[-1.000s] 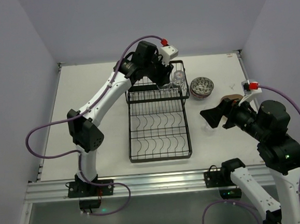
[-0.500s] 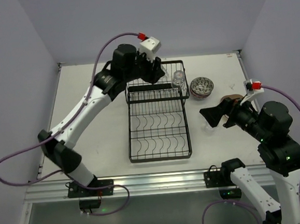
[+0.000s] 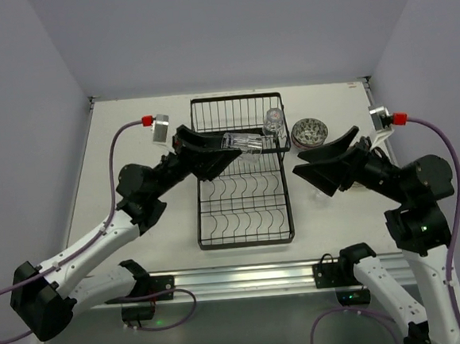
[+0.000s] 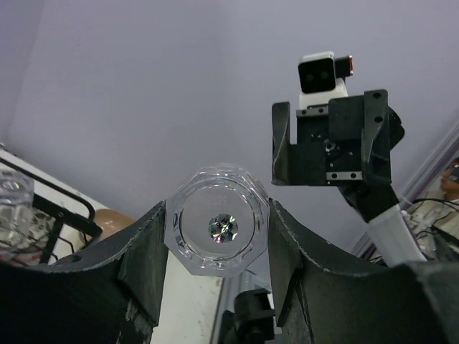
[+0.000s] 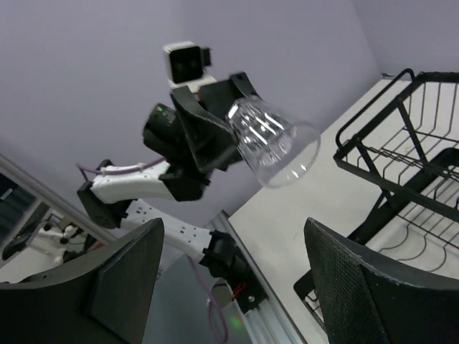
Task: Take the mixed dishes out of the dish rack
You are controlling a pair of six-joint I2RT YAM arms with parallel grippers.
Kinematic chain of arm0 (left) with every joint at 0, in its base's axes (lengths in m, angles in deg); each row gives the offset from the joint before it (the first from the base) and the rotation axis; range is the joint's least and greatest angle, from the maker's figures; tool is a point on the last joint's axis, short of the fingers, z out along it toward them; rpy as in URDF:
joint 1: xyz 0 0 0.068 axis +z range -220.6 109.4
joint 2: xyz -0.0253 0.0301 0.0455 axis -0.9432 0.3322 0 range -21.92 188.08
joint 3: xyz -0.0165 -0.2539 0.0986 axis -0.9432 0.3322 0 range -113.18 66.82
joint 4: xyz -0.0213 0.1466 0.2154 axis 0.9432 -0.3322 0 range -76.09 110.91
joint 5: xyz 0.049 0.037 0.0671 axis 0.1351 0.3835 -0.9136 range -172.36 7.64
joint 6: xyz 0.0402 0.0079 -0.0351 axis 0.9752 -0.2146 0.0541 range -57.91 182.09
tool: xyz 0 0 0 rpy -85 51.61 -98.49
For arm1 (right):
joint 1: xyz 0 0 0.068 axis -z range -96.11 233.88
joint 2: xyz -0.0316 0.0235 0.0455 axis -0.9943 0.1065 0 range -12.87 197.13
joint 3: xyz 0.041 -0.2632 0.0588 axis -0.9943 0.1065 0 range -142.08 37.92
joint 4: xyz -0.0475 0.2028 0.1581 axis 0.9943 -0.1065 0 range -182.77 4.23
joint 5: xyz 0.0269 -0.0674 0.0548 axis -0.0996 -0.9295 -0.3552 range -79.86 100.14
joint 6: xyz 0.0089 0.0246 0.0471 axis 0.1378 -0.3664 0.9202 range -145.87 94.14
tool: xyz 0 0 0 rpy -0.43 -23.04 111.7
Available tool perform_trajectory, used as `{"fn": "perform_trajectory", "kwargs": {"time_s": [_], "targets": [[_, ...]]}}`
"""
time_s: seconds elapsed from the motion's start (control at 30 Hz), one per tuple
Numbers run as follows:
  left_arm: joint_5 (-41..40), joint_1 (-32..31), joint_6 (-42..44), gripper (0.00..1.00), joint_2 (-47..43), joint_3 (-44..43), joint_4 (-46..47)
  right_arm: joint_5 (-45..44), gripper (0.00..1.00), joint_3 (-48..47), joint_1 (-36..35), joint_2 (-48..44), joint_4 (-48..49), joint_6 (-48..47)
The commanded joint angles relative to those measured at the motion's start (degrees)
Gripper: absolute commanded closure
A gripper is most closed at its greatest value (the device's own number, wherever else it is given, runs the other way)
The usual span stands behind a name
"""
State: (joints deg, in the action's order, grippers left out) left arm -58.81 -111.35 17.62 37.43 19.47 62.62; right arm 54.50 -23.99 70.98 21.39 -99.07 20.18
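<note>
1. The left gripper (image 3: 226, 147) is clamped on a small clear glass cup (image 3: 248, 145). The cup lies on its side, its mouth pointing away from the gripper and towards the right arm.
2. In the left wrist view, the cup's thick faceted base (image 4: 222, 228) sits between the two black fingers (image 4: 136, 265) and touches both.
3. The held cup hangs in the air just ahead of the left gripper, above the large black wire dish rack (image 3: 246, 218). It is over the line where the raised upper shelf meets the lower tray of curved dividers.
4. The right gripper (image 3: 316, 173) has its jaws spread wide with nothing between them. It hovers just off the rack's right side, facing the cup's mouth, and is apart from the cup.
5. A second clear glass cup (image 3: 273, 121) stands on the raised shelf, beyond the held cup and to the far side of the left gripper's fingertips.
6. A small round patterned bowl (image 3: 309, 131) rests on the white table (image 3: 132, 140) outside the rack, just beyond the right gripper.
</note>
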Motion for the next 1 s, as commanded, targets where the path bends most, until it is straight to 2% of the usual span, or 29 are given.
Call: {"fn": "perform_trajectory", "kwargs": {"time_s": [0.0, 0.33, 0.57, 0.73, 0.83, 0.87, 0.93, 0.97], "targets": [[-2.8, -1.5, -13.0, 1.0, 0.1, 6.2, 21.3, 5.1, 0.22, 2.0, -2.2, 3.1, 15.2, 9.2], [-5.7, -6.8, -14.0, 1.0, 3.3, 8.7, 29.6, -2.3, 0.34, 2.9, -11.6, 7.3, 14.3, 6.6], [-7.4, -7.9, -14.1, 1.0, 4.7, 9.2, 30.5, -2.0, 0.41, 4.2, -16.0, 10.2, 21.3, 9.2], [-8.2, -8.5, -13.5, 1.0, 5.1, 9.5, 30.5, -4.4, 0.43, 3.1, -20.0, 13.0, 22.1, 8.5], [-8.1, -8.8, -13.3, 1.0, 5.3, 9.1, 30.5, -5.7, 0.53, 2.5, -21.5, 15.3, 23.0, 8.1], [-8.2, -8.8, -13.3, 1.0, 5.3, 9.1, 30.5, -5.9, 0.62, 2.2, -22.3, 15.7, 23.2, 7.8], [-8.3, -8.9, -13.2, 1.0, 5.2, 9.3, 30.5, -6.9, 0.72, 1.4, -22.9, 17.0, 23.1, 6.8], [-8.3, -8.9, -13.1, 1.0, 5.1, 9.5, 30.5, -7.4, 0.87, 1.2, -23.2, 17.2, 22.6, 6.6]]}}
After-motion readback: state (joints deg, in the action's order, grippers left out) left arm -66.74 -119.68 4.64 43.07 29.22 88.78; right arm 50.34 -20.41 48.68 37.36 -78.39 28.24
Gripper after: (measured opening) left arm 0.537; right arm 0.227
